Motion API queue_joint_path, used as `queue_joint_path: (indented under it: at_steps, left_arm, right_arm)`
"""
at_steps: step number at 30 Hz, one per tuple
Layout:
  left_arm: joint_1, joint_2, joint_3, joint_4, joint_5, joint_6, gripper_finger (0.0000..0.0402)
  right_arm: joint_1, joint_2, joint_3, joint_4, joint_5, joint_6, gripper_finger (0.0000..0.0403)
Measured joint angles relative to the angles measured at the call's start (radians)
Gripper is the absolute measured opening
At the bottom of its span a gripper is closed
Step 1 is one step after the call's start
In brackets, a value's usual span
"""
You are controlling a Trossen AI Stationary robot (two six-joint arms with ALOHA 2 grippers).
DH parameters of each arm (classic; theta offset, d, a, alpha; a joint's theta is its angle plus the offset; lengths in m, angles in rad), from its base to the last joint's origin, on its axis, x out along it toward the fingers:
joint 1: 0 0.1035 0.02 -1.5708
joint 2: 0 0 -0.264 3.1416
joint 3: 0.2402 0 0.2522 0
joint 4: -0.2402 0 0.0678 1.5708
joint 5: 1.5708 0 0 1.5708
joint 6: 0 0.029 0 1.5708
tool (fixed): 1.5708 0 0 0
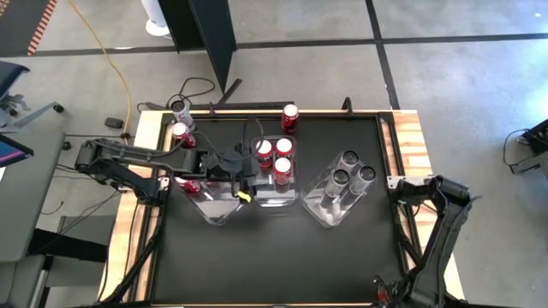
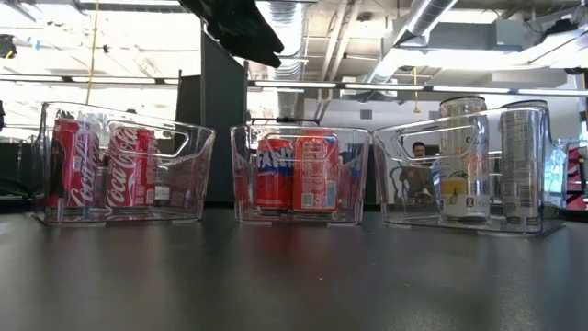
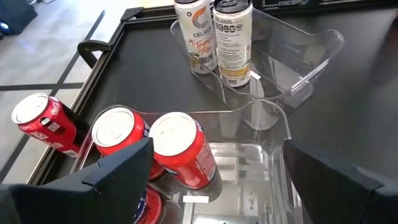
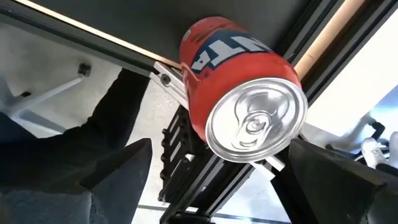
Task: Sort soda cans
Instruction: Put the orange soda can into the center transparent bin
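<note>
At the desk's far left corner stand two loose soda cans, one silver (image 1: 181, 109) and one red (image 1: 181, 133). The left bin (image 1: 214, 210) holds red cans (image 2: 131, 170). The left gripper (image 3: 217, 146) hangs over the middle bin (image 1: 276, 198), jaws released and spread wide with nothing between them; below are three red cans (image 1: 283, 147). Another red can (image 1: 290, 115) stands alone at the far edge. The right bin (image 1: 324, 205) holds three silver cans (image 1: 349, 160). The right arm (image 1: 437, 205) is folded at the right edge; the right gripper (image 4: 221, 149) has its jaws parted wide on either side of an orange-red can (image 4: 239, 112) beside the desk's frame.
</note>
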Motion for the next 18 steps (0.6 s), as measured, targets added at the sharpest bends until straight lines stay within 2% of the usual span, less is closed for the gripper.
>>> queue_joint_path:
  at_steps: [18]
  left_arm:
    - [-0.001,0.000,0.000,-0.004,0.000,0.013,0.0355]
  right_arm:
    - [-0.001,-0.002,0.000,-0.060,-0.009,0.001,0.0400]
